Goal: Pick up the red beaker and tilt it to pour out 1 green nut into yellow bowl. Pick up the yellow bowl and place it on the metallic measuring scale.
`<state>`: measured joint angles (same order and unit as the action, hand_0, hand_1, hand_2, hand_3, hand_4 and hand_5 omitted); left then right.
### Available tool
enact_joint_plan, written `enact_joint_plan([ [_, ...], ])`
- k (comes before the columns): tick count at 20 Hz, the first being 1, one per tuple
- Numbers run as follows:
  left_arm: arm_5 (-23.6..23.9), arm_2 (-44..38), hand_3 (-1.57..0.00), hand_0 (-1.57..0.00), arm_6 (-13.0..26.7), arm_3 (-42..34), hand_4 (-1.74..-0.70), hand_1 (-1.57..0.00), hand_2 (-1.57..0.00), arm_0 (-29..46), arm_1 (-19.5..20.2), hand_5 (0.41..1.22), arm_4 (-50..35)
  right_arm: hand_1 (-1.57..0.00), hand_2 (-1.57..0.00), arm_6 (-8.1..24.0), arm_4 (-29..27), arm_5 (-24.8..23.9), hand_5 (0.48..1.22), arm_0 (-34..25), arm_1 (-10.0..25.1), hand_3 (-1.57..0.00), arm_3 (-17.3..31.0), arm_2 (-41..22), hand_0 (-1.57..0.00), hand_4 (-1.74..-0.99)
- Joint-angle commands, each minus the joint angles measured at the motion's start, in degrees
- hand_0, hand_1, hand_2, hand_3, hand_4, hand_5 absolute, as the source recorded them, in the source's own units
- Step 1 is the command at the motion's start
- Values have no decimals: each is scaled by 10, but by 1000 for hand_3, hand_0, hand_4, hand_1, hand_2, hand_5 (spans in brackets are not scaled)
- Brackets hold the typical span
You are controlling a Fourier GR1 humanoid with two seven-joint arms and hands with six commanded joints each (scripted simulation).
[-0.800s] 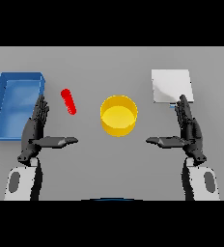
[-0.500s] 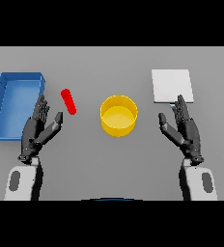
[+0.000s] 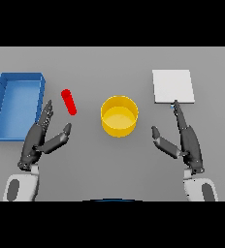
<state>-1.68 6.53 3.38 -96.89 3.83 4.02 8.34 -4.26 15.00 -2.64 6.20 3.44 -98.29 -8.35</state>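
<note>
While the red beaker (image 3: pixel 69 101) lies just ahead of the spread, empty left hand (image 3: pixel 40 139) — yellow bowl (image 3: pixel 119 116) off to its right — reach forward, close squarely around the middle, lift level.

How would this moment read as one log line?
left hand open near red beaker | right hand open | yellow bowl untouched
</note>
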Motion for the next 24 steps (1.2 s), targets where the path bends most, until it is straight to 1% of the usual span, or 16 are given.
enact_joint_plan([
  [1, 0, -9, 1, 1, 5, 24, -1276, 1, 1, -21, 0, 691, -5, 1, 1, -16, -14, 8, 680, 12, -4, 1, -6, -1, 1, -1265],
  [3, -3, -13, 1, 1, 7, 62, -1331, 1, 1, -56, -11, 713, -13, 1, 1, -13, -24, 10, 679, 9, -1, 1, -10, 7, 1, -1280],
  [4, -3, -17, 1, 1, 1, 71, -1356, 1, 1, -63, -10, 724, -13, 1, 1, -11, -23, 11, 676, 6, -1, 1, -3, 6, 1, -1286],
  [6, 0, -23, 1, 1, 2, 105, -1377, 1, 1, -94, -7, 738, -6, 1, 1, -14, -29, 12, 678, 6, -5, 1, -6, 7, 1, -1304],
  [8, 6, -33, 1, 1, -9, 153, -1382, 1, 1, -123, -10, 739, -2, 1, 1, -14, -26, 11, 681, 12, -4, 1, -7, 7, 1, -1312],
  [11, 13, -44, 1, 1, -21, 203, -1359, 1, 1, -152, -10, 726, 3, 1, 1, -13, -31, 11, 686, 11, -4, 1, -9, 10, 1, -1331],
  [12, 17, -50, 1, 1, -19, 233, -1352, 1, 1, -173, -14, 720, 3, 1, 1, -7, -35, 11, 687, 9, -4, 1, -12, 12, 1, -1337],
  [13, 14, -56, 1, 1, -23, 253, -1345, 1, 1, -185, -13, 718, 0, 1, 1, -12, -31, 10, 688, 14, -7, 1, -14, 8, 1, -1339],
  [15, 15, -65, 1, 1, -34, 285, -1333, 1, 1, -208, -14, 714, -3, 1, 1, -3, -29, 8, 688, 7, -7, 1, -6, 10, 1, -1338],
  [16, 13, -73, 1, 1, -39, 304, -1330, 1, 1, -224, -12, 714, -7, 1, 1, -7, -32, 8, 688, 7, -7, 1, -4, 13, 1, -1338],
  [17, 17, -72, 1, 1, -44, 312, -1323, 1, 1, -230, -15, 712, -4, 1, 1, -13, -39, 12, 688, 9, -1, 1, -10, 17, 1, -1338],
  [18, 18, -75, 1, 1, -50, 321, -1321, 1, 1, -236, -15, 713, -4, 1, 1, -11, -46, 15, 688, 9, 0, 1, -12, 20, 1, -1336],
  [19, 15, -76, 1, 1, -56, 328, -1319, 1, 1, -247, -14, 711, -5, 1, 1, -10, -39, 12, 687, 10, -3, 1, -13, 15, 1, -1333],
  [21, 16, -78, 1, 1, -50, 343, -1314, 1, 1, -261, -13, 704, -3, 1, 1, -3, -36, 10, 685, 5, -10, 1, -6, 11, 1, -1332],
  [24, 15, -83, 1, 1, -48, 374, -1318, 1, 1, -289, -14, 708, -2, 1, 1, -4, -40, 13, 683, 3, -3, 1, -7, 17, 1, -1320],
])
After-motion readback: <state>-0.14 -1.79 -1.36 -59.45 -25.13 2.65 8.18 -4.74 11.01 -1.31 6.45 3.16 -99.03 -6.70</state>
